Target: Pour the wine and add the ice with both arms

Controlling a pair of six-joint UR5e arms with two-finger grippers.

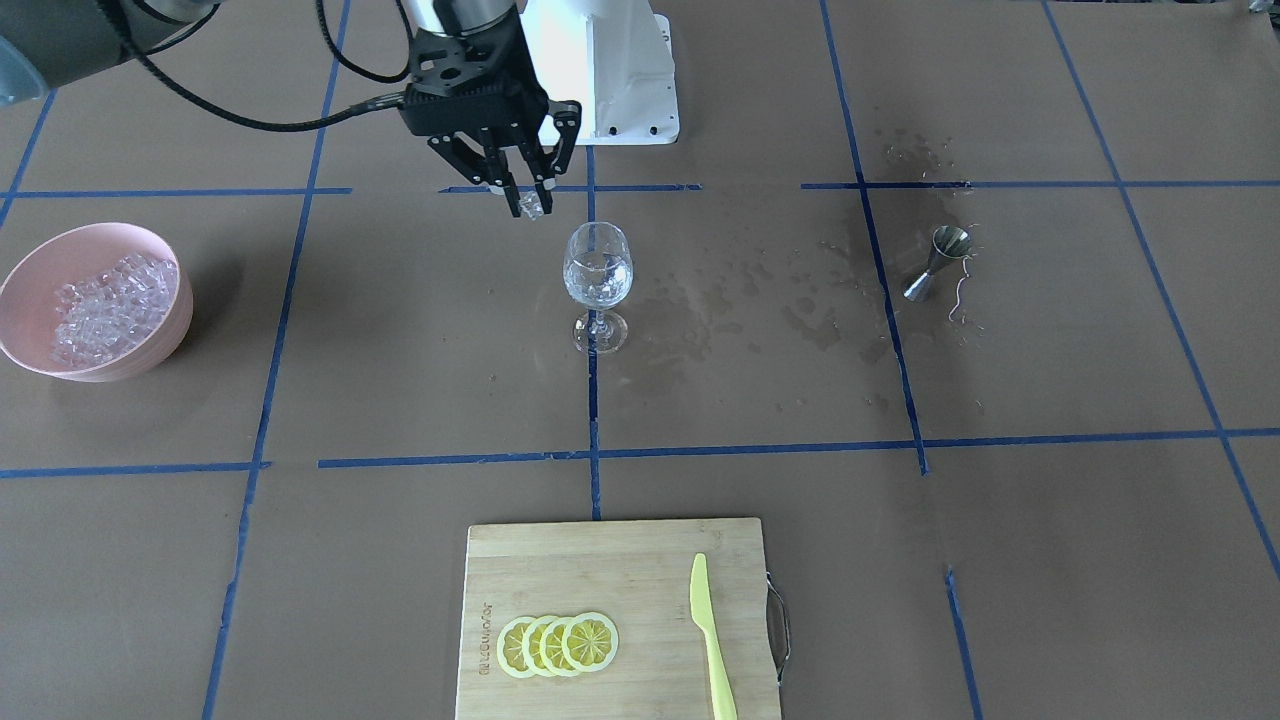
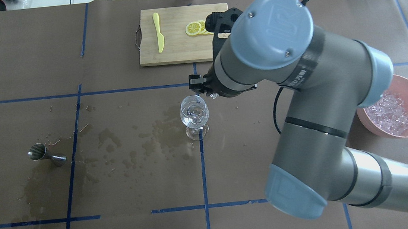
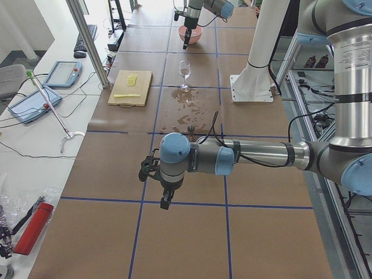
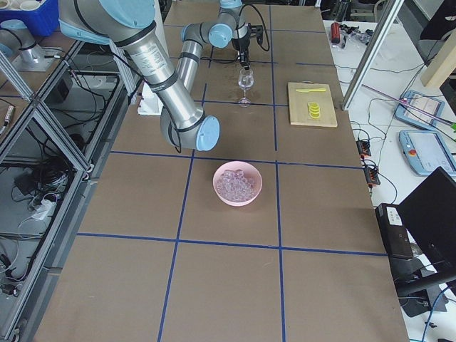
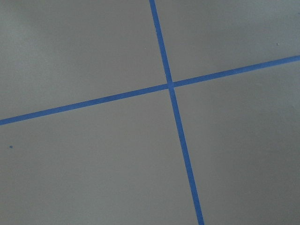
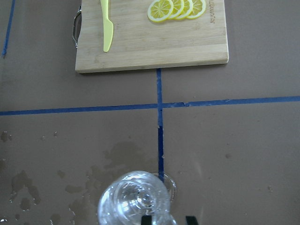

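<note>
A clear wine glass (image 1: 597, 275) stands at the table's middle with a little clear wine (image 2: 194, 116) in its bowl. My right gripper (image 1: 530, 200) hangs just above and beside the glass's rim, on the robot's side, shut on one clear ice cube (image 1: 531, 207). The right wrist view looks down into the glass (image 6: 136, 204), with the fingertips (image 6: 147, 219) at the bottom edge. The rest of the ice (image 1: 110, 305) fills a pink bowl (image 1: 30, 270). My left gripper (image 3: 164, 200) hovers over bare table far from the glass; I cannot tell whether it is open.
A steel jigger (image 1: 940, 262) stands on wet, stained paper (image 1: 760, 300) beside the glass. A wooden cutting board (image 1: 600, 560) holds lemon slices (image 1: 558, 643) and a yellow knife (image 1: 712, 640). The white robot base (image 1: 610, 70) stands behind the glass.
</note>
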